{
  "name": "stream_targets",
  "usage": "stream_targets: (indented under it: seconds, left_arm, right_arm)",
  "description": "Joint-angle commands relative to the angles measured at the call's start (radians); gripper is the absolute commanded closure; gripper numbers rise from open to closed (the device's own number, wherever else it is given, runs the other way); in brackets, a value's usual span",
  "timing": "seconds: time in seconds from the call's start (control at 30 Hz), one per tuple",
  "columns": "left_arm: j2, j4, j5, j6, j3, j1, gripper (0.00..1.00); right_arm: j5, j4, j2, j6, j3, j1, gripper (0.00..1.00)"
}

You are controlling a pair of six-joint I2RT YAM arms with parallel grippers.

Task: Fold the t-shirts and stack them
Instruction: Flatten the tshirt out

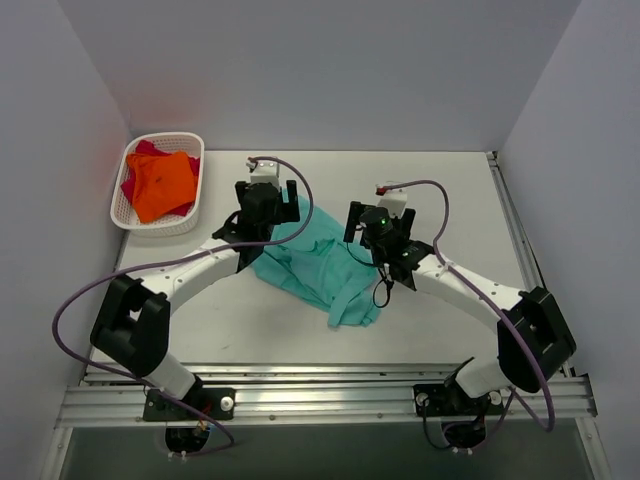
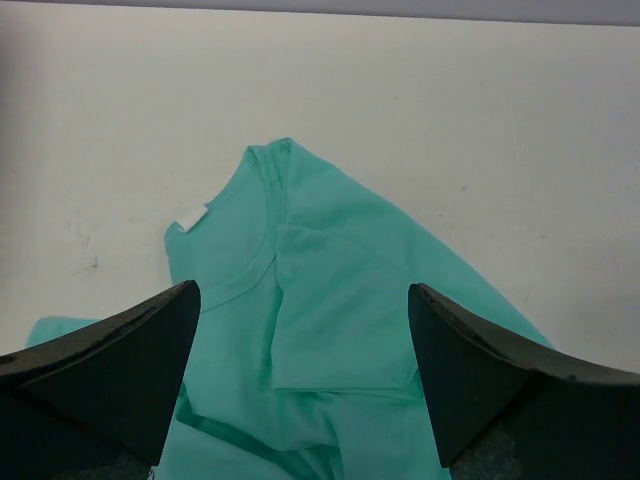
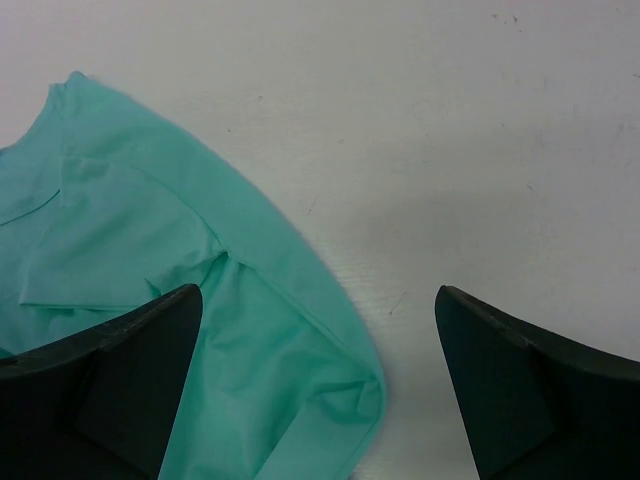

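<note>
The teal tee [image 1: 320,268] lies rumpled mid-desk, partly folded over itself, one sleeve doubled across the chest. Its collar [image 2: 250,270] and white label [image 2: 188,218] face up at the far end. The left gripper [image 2: 303,290] hangs over the collar and sleeve, jaws spread wide, gripping nothing. The right gripper [image 3: 318,290] is just as wide and empty, over the tee's curved edge and the bare desk [image 1: 450,200]. The orange tee [image 1: 162,185] lies on the magenta tee [image 1: 130,188] in the basket [image 1: 195,180] – far left corner
</note>
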Motion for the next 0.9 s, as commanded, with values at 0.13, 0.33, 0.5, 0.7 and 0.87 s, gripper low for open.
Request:
stream_targets:
  seconds: [0.13, 0.33, 0.5, 0.7, 0.87]
  left_arm:
    - [0.216, -0.02, 0.316, -0.017, 0.196, -0.01, 0.04]
    - [0.364, -0.018, 0.385, -0.046, 0.254, -0.024, 0.0]
    - [0.404, -0.127, 0.338, -0.043, 0.317, -0.025, 0.05]
    - [0.391, -0.113, 0.381, -0.068, 0.273, -0.029, 0.06]
    - [0.396, -0.13, 0.378, -0.08, 0.255, -0.027, 0.09]
  right_arm:
    - [0.043, 0.013, -0.062, 0.021, -0.008, -0.015, 0.0]
    - [0.072, -0.043, -0.053, 0.058, 0.0, -0.053, 0.01]
    - [0.068, -0.049, -0.033, 0.07, 0.001, -0.069, 0.01]
    - [0.061, -0.058, -0.003, 0.085, 0.01, -0.073, 0.02]
    - [0.063, -0.067, 0.011, 0.092, 0.015, -0.075, 0.02]
